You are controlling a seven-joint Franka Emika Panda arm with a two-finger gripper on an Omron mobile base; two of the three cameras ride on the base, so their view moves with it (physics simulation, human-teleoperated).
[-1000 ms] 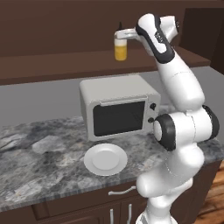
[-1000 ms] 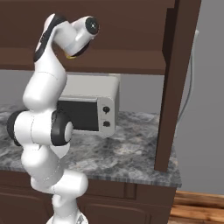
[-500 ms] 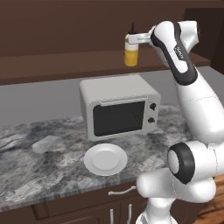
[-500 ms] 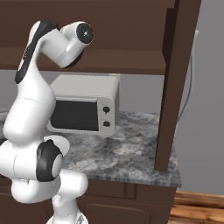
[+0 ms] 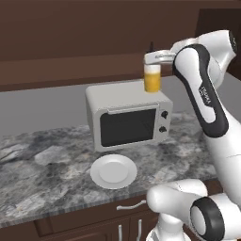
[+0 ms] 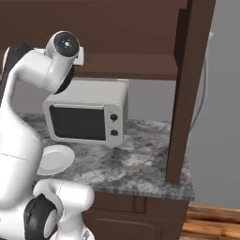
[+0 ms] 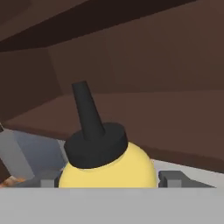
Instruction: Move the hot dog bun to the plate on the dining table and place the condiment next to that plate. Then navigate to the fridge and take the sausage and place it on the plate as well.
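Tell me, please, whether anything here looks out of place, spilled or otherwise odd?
Nothing looks spilled or damaged. The one unusual sight is the condiment bottle held upright in the gripper, high above the microwave. The white plate lies flat on the counter.

Dark wood cabinets [image 5: 70, 33], grey wall [image 5: 42, 110], marbled counter [image 5: 42, 174]

A grey microwave [image 5: 128, 116] sits at the centre of the left base view on the marbled surface [image 5: 42, 183]. A white plate [image 5: 113, 171] lies just below it.
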